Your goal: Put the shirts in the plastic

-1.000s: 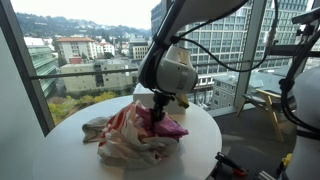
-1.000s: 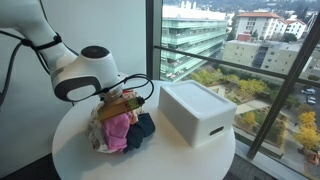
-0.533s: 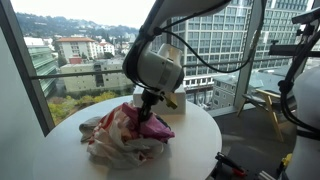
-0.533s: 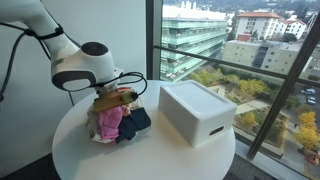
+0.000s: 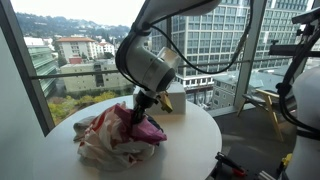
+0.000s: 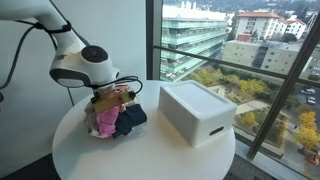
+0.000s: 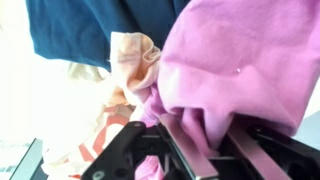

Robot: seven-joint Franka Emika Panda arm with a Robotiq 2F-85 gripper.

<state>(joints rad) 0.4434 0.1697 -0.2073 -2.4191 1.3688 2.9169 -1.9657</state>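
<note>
My gripper [image 7: 214, 142] is shut on a fold of the magenta-pink shirt [image 7: 240, 60], pinched between its two fingers [image 7: 178, 146]. A dark blue garment [image 7: 90, 30] lies beside the pink one. The plastic [image 7: 85, 135], white and wrinkly with red marks, lies under and beside them. In both exterior views the gripper [image 5: 141, 104] [image 6: 108, 98] stands low over the bundle. The shirts [image 5: 146, 128] [image 6: 106, 122] lie on the crumpled plastic [image 5: 100, 145]. In an exterior view the dark blue cloth [image 6: 133, 117] spills toward the box.
A round white table [image 5: 195, 140] [image 6: 150, 158] carries everything, close to large windows. A white rectangular box [image 6: 200, 112] stands beside the bundle and also shows behind the arm [image 5: 176, 100]. The table edge drops off all round.
The arm has carried the pink shirt sideways away from the box, and the bundle with the plastic has shifted the same way. The gripper stays shut.
</note>
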